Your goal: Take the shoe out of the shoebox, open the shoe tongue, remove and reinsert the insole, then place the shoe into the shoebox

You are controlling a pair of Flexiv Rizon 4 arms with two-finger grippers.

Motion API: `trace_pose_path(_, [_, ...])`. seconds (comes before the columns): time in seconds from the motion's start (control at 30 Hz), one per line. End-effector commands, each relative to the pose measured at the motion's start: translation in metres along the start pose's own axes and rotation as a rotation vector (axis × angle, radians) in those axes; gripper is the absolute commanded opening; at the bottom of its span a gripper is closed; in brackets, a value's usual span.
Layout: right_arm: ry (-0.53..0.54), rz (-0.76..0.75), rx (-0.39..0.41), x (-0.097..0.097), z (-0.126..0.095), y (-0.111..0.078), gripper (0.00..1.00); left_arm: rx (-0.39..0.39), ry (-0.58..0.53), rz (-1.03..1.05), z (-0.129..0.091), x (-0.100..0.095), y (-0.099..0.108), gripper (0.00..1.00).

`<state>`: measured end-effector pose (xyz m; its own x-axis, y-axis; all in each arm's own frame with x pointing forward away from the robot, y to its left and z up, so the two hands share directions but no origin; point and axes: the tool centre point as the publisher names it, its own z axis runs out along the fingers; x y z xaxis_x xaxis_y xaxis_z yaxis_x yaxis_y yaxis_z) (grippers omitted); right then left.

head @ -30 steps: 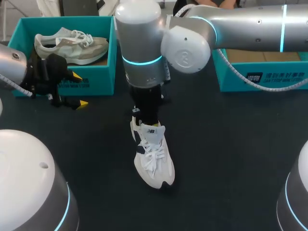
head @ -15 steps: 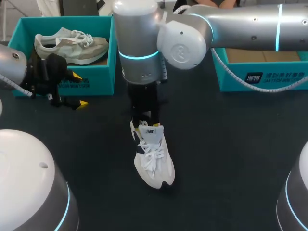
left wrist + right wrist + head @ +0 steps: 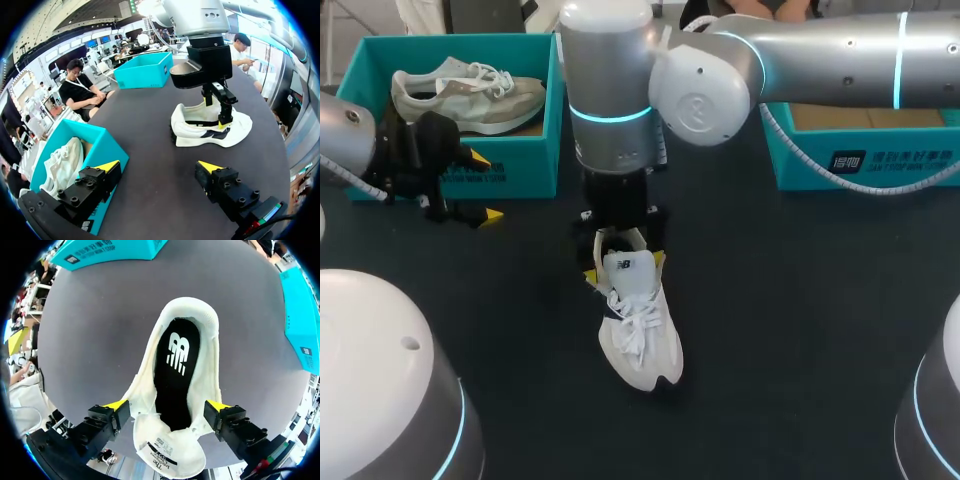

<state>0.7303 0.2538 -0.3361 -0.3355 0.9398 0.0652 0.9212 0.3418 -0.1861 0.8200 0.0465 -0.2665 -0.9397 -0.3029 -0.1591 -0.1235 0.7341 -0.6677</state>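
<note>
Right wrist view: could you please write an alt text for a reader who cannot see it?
A white shoe sits on the dark table, seen from above, with its black insole showing inside. The right gripper is open, one yellow-tipped finger on each side of the shoe near its tongue.

The right arm (image 3: 820, 50) is made of brushed-silver tubes and a rounded silver joint cap, with thin glowing cyan rings at the seams. A white spiral-wrapped cable (image 3: 800, 140) loops beneath it. The left arm (image 3: 342, 135) is the same silver. The left gripper (image 3: 159, 166) and right gripper (image 3: 167, 405) are matte black blocks dotted with black socket-head screws (image 3: 75, 200) and tipped with yellow wedges. A white domed housing (image 3: 380, 370) with a cyan line fills the near left.
</note>
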Motion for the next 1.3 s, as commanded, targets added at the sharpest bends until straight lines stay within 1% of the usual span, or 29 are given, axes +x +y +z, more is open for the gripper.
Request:
trace_pose_path(0.03, [-0.01,0.002,-0.014,0.0,-0.003,-0.001,1.0,-0.004,0.0,-0.001,0.0,0.001,0.0,1.0])
trace_pose_path(0.2, [-0.048,0.015,-0.048,-0.001,-0.022,-0.004,1.0,-0.004,0.0,-0.001,0.0,0.001,0.0,1.0])
trace_pose_path(0.27, [-0.055,0.019,-0.05,-0.002,-0.027,-0.007,1.0,-0.004,0.0,-0.001,0.0,0.001,0.0,1.0])
trace_pose_path(0.4, [-0.064,0.024,-0.057,0.001,-0.04,-0.012,1.0,-0.004,0.0,-0.001,0.0,0.001,0.0,1.0])
trace_pose_path(0.43, [-0.077,0.033,-0.084,0.003,-0.046,-0.013,1.0,-0.004,0.0,-0.001,0.0,0.001,0.0,1.0])
trace_pose_path(0.47, [-0.084,0.04,-0.092,0.004,-0.052,-0.015,1.0,-0.004,0.0,-0.001,0.0,0.001,0.0,1.0])
trace_pose_path(0.5, [-0.096,0.043,-0.092,0.005,-0.056,-0.017,1.0,-0.004,0.0,-0.001,0.0,0.001,0.0,1.0])
trace_pose_path(0.53, [-0.104,0.058,-0.124,0.003,-0.06,-0.02,1.0,-0.004,0.0,-0.001,0.0,0.001,0.0,1.0])
trace_pose_path(0.6, [-0.124,0.07,-0.12,0.0,-0.065,-0.026,1.0,-0.004,0.0,-0.001,0.0,0.001,0.0,1.0])
trace_pose_path(0.7, [-0.119,0.095,-0.118,0.003,-0.071,-0.037,1.0,-0.004,0.0,-0.001,0.0,0.001,0.0,1.0])
trace_pose_path(0.83, [-0.109,0.143,-0.104,0.007,-0.071,-0.059,1.0,-0.004,0.0,-0.001,0.0,0.001,0.0,1.0])
trace_pose_path(0.93, [-0.079,0.176,-0.089,0.013,-0.064,-0.073,1.0,-0.004,0.0,-0.001,0.0,0.001,0.0,1.0])
trace_pose_path(1.0, [-0.054,0.184,-0.085,0.016,-0.057,-0.079,1.0,-0.004,0.0,-0.001,0.0,0.001,0.0,1.0])
trace_pose_path(1.07, [-0.038,0.192,-0.078,0.02,-0.05,-0.08,1.0,-0.004,0.0,-0.001,0.0,0.001,0.0,1.0])
trace_pose_path(1.1, [-0.03,0.193,-0.076,0.021,-0.047,-0.08,0.78,-0.004,0.0,-0.001,0.0,0.001,0.0,1.0])
trace_pose_path(1.13, [-0.029,0.198,-0.079,0.022,-0.045,-0.08,0.61,-0.004,0.0,-0.001,0.0,0.001,0.0,1.0])
trace_pose_path(1.17, [-0.026,0.203,-0.077,0.022,-0.043,-0.081,0.49,-0.004,0.0,-0.001,0.0,0.001,0.0,1.0])
trace_pose_path(1.3, [-0.02,0.214,-0.078,0.02,-0.036,-0.081,0.42,-0.004,0.0,-0.001,0.0,0.001,0.0,1.0])
